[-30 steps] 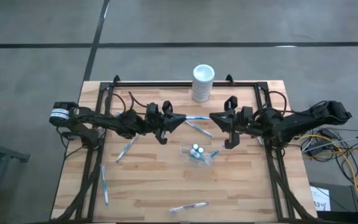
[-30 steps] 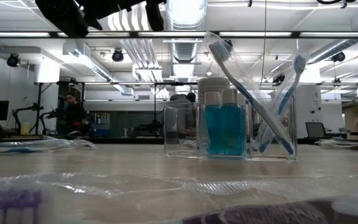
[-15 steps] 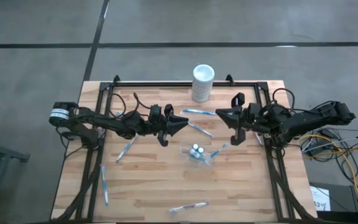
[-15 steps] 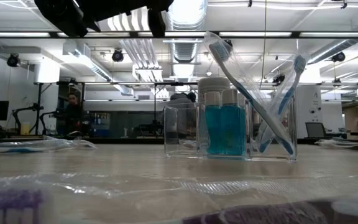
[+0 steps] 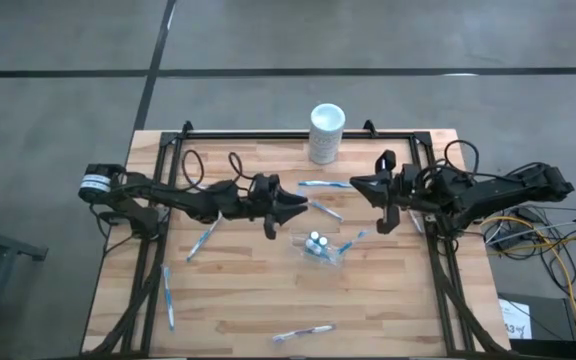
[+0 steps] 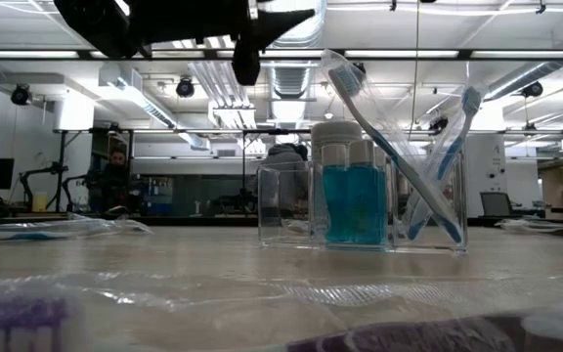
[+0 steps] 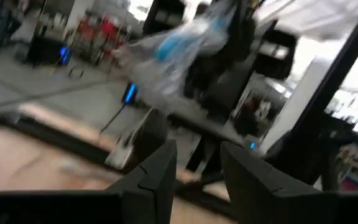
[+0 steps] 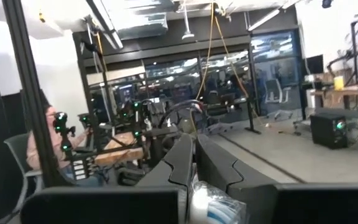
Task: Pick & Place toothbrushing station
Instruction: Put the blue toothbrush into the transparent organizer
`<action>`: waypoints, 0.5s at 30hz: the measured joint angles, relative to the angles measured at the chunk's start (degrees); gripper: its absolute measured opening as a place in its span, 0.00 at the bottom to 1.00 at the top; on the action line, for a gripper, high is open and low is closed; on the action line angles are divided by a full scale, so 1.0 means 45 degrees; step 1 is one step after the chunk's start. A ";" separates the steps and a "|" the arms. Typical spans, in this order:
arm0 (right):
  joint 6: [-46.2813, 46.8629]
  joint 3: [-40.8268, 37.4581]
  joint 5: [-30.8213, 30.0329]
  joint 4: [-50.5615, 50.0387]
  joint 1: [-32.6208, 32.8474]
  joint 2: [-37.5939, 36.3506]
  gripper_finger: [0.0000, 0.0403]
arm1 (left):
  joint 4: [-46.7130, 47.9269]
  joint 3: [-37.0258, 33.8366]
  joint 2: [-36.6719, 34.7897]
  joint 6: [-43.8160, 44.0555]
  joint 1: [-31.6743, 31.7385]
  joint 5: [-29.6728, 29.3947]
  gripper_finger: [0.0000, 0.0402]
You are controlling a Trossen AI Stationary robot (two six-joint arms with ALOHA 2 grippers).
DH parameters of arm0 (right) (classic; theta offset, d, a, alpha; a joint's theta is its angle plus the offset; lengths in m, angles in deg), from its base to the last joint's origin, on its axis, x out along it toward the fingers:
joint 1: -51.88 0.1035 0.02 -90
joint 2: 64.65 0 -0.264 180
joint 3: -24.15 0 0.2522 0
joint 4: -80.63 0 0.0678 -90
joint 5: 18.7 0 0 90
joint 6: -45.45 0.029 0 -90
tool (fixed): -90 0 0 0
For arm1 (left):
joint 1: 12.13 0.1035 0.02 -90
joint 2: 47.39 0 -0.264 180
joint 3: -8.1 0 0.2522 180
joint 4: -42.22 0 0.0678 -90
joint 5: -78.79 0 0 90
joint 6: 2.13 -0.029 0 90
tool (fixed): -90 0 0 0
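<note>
two dark robot arms reach toward each other above a wooden worktop. the left hand hangs over the middle, its fingers a little apart and holding nothing, pointing about level, well above the table. the right hand hovers opposite, fingers nearly closed, with something pale between them; whether it is gripped, i cannot tell. the clear cup with teal tubes stands between the hands. wrapped toothbrushes lie scattered about, awaiting collection. a white cylinder stands at the far edge.
</note>
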 joint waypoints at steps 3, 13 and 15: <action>0.0624 0.0000 0.0013 -0.0800 0.0002 -0.0420 0.03 | 0.0695 0.0000 0.0000 0.0003 0.0005 0.0015 0.33; 0.2219 0.0141 0.0301 -0.3819 0.0002 -0.1899 0.03 | 0.1571 0.0000 -0.0054 -0.0582 0.0025 0.0024 0.33; 0.2502 0.0648 0.0377 -0.5198 0.0002 -0.2043 0.03 | 0.1845 0.0000 -0.0073 -0.0619 0.0029 0.0022 0.33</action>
